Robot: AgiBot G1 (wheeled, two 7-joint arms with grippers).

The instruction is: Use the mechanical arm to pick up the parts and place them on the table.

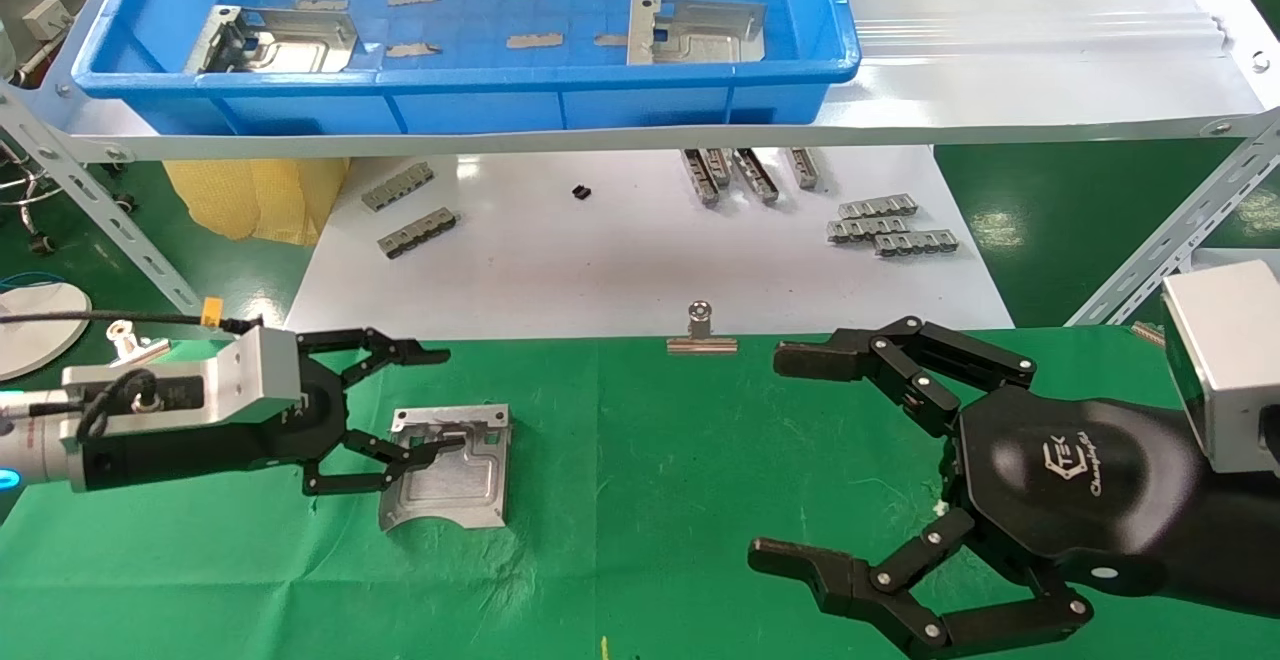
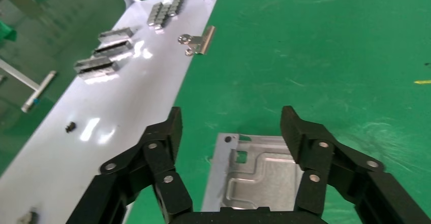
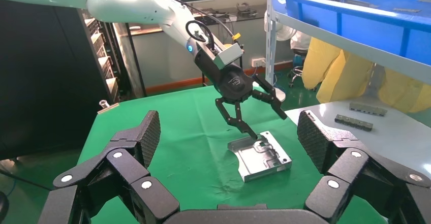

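Jaws: both grippers stand spread wide, and neither clamps anything. The left gripper [image 1: 425, 402] hangs low over the near-left part of the table [image 1: 640, 500], its fingers straddling the edge of a silvery part [image 1: 447, 480] that lies flat on the green cloth. One fingertip [image 1: 432, 451] is over the part's upper surface; whether it touches cannot be told. In the left wrist view the same part [image 2: 264, 176] shows between and below the parted fingers [image 2: 170, 130]. The right wrist view confirms the part [image 3: 260, 156] resting flat on the cloth, with the left gripper [image 3: 262, 120] just above it.

The right gripper [image 1: 790, 460] is positioned over the table, well apart from that part, on the opposite side of the binder clip [image 1: 701, 332] at the cloth's far edge.

Beyond the table, a blue tray [image 1: 470, 90] sits on a raised shelf. Two further parts lie inside it: one [image 1: 275, 40] at its left end, one [image 1: 695, 30] right of centre.
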